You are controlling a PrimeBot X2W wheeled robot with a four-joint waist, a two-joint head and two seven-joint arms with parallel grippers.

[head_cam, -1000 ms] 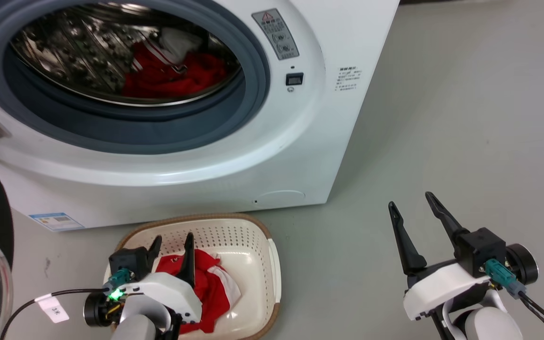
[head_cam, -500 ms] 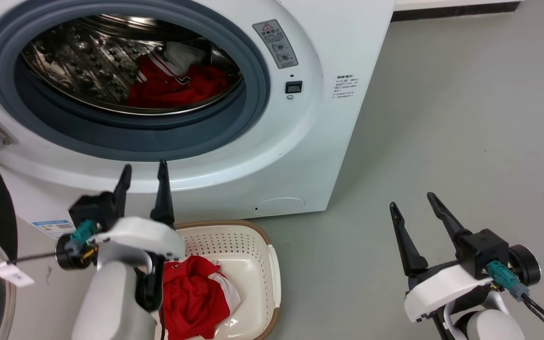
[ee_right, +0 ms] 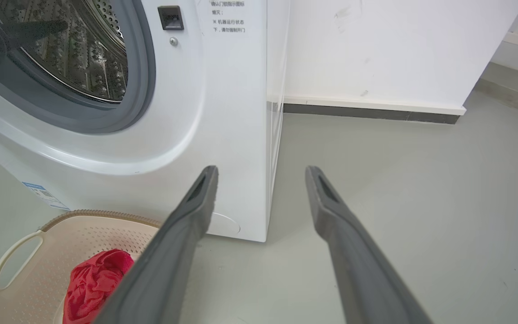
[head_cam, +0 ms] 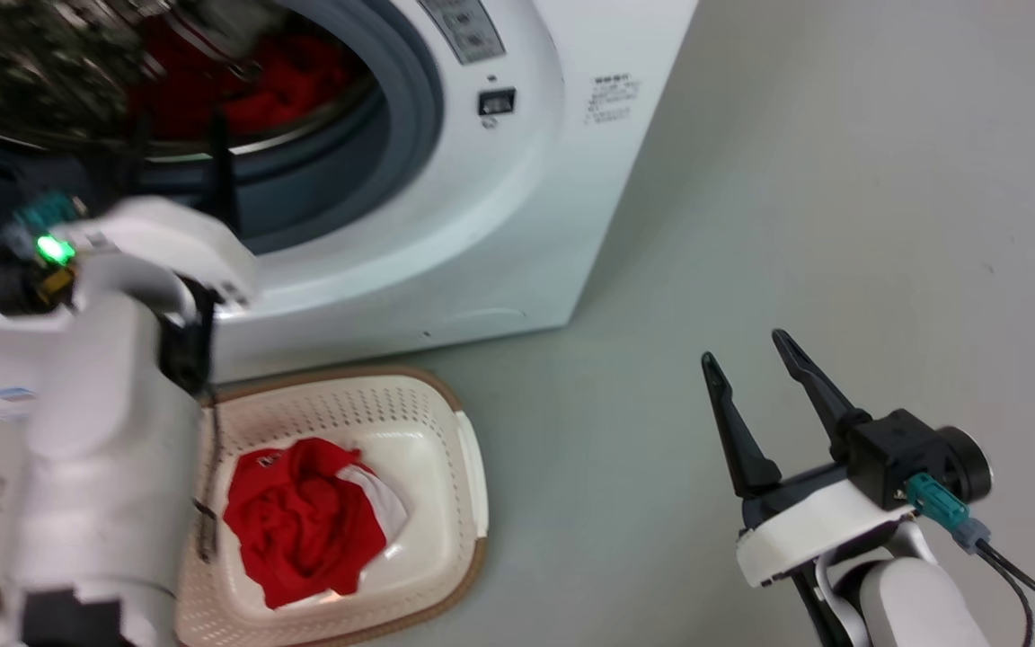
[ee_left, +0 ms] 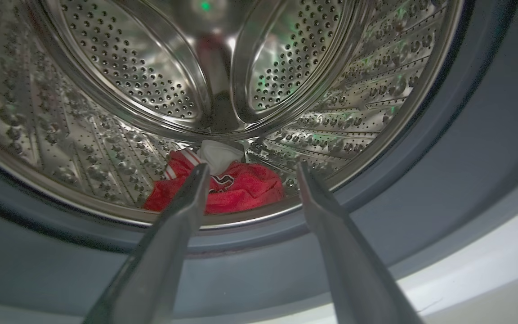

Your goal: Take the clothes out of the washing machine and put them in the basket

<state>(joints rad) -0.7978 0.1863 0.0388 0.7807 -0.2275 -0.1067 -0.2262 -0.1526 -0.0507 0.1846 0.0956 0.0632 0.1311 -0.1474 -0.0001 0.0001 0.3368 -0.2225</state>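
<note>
One red garment [head_cam: 302, 521] lies in the basket [head_cam: 473, 467]; more clothes [ee_left: 241, 191] sit inside the washing machine [head_cam: 499, 225]. The left gripper [ee_left: 252, 166], fingers apart, points at them; the right gripper [head_cam: 743, 346] hangs aside, fingers apart.

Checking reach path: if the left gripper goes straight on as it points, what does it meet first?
Likely the red clothes low in the drum; the left gripper looks clear of the grey gasket, though depth is unclear.
</note>
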